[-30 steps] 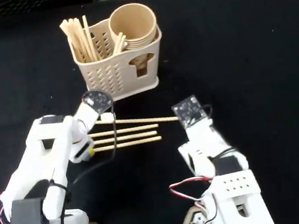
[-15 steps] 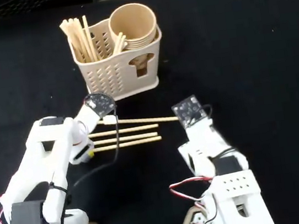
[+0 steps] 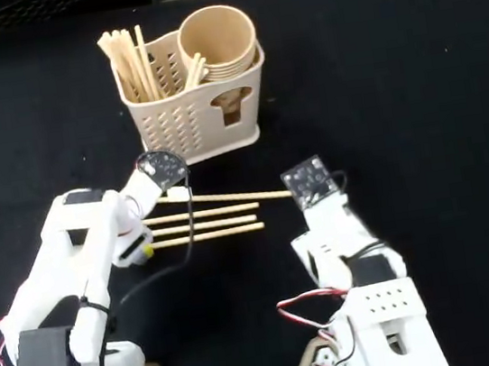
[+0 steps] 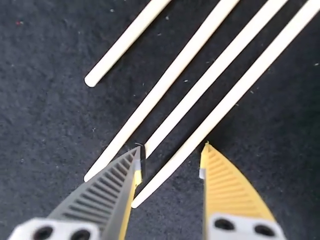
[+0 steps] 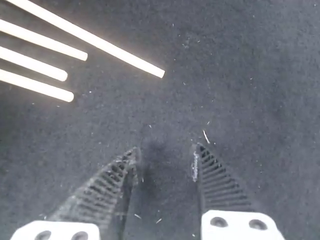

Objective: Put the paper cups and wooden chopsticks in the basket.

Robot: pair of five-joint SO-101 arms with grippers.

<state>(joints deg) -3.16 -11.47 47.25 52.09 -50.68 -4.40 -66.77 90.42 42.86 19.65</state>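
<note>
Four wooden chopsticks (image 3: 203, 214) lie flat on the black worktop (image 3: 418, 122), their long axes running side to side between the arms, just in front of the basket (image 3: 194, 117). From above we see paper cups (image 3: 217, 37) stacked in it. Up close, the left claw (image 4: 171, 146) is spread wide, straddling one stick's end and gripping nothing. The right claw (image 5: 166, 148) gapes too, low over the worktop just short of the opposite tips.
</note>
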